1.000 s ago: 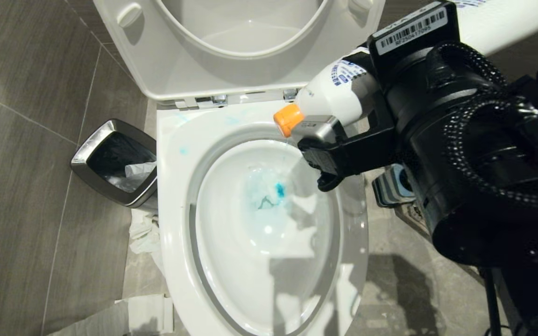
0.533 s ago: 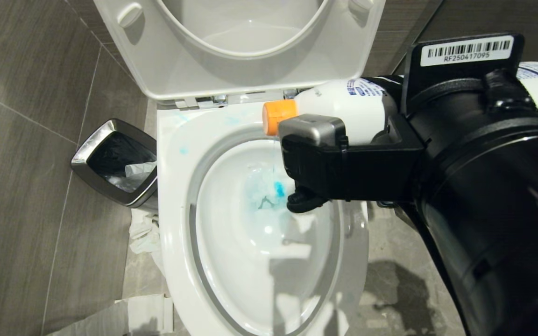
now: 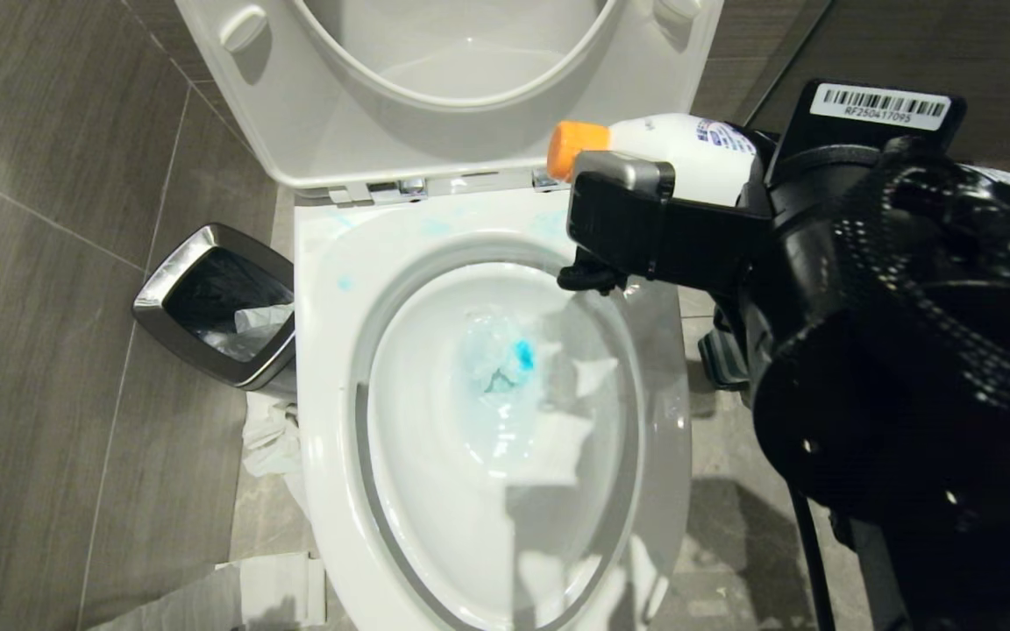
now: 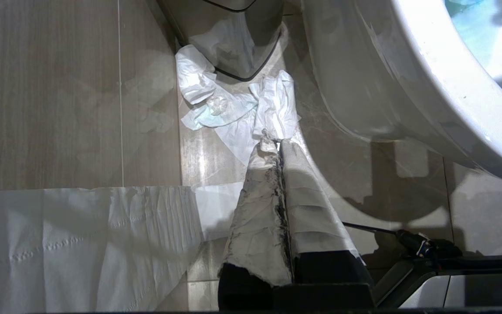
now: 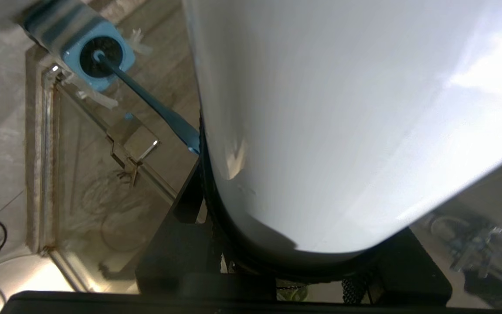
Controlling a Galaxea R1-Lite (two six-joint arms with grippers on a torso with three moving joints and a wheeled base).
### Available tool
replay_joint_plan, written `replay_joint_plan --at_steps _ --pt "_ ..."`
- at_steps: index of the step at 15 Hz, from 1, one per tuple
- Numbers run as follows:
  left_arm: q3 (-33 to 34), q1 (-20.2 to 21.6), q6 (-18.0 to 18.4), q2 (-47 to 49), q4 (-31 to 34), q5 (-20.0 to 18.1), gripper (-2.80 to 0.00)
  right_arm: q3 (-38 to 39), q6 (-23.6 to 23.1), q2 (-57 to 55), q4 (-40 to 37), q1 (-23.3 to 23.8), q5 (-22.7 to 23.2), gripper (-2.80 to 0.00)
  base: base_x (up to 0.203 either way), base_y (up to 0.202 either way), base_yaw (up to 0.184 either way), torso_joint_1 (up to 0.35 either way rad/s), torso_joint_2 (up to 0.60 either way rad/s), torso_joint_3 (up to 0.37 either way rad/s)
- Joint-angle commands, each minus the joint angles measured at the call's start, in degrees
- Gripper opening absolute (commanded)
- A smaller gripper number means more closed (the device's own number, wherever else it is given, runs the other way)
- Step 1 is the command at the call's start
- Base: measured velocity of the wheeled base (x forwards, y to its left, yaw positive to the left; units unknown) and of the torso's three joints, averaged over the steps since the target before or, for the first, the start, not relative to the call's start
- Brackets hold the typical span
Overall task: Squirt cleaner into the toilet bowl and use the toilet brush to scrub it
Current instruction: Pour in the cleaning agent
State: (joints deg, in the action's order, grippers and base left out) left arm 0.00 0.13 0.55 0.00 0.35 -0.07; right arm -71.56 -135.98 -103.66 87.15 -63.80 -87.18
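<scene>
Grey bathroom tiles surround the toilet bowl point(image 3: 330, 421); right tool point(image 3: 619, 219) pinches the cleaner point(image 3: 672, 149) level over the back rim, so drips could miss; left tool point(image 4: 279, 144), pressed together, hangs near the floor

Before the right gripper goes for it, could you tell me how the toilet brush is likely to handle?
The toilet brush probably feels stiff and light: its handle looks slim, straight plastic. Standing in its square holder, it should lift out freely, though the holder might tip or drag along.
</scene>
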Motion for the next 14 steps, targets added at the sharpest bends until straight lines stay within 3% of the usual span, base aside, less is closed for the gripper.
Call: replay_joint_plan --at_steps 1,3,8,11,14 --pt "0.0 0.0 0.0 0.1 0.0 0.1 -2.80 -4.5 -0.8 -2.9 0.5 3.1 -0.5 -2.80 0.000 0.000 0.000 0.000 0.00 0.000" --pt "0.0 0.0 0.0 0.1 0.0 0.0 -2.80 -13.2 -1.9 -6.0 0.5 3.5 -0.5 -2.80 0.000 0.000 0.000 0.000 0.00 0.000" --pt "0.0 0.0 0.0 0.1 0.0 0.0 -2.80 -32.7 -11.7 -10.9 0.5 3.8 -0.5 -2.80 0.000 0.000 0.000 0.000 0.00 0.000" --pt "0.0 0.0 0.0 0.1 0.0 0.0 -2.80 -41.0 -15.9 -11.1 0.5 3.9 -0.5 -2.80 0.000 0.000 0.000 0.000 0.00 0.000" --pt "0.0 0.0 0.0 0.1 0.0 0.0 -2.80 -41.5 -17.3 -7.5 0.5 3.5 -0.5 -2.80 0.000 0.000 0.000 0.000 0.00 0.000"
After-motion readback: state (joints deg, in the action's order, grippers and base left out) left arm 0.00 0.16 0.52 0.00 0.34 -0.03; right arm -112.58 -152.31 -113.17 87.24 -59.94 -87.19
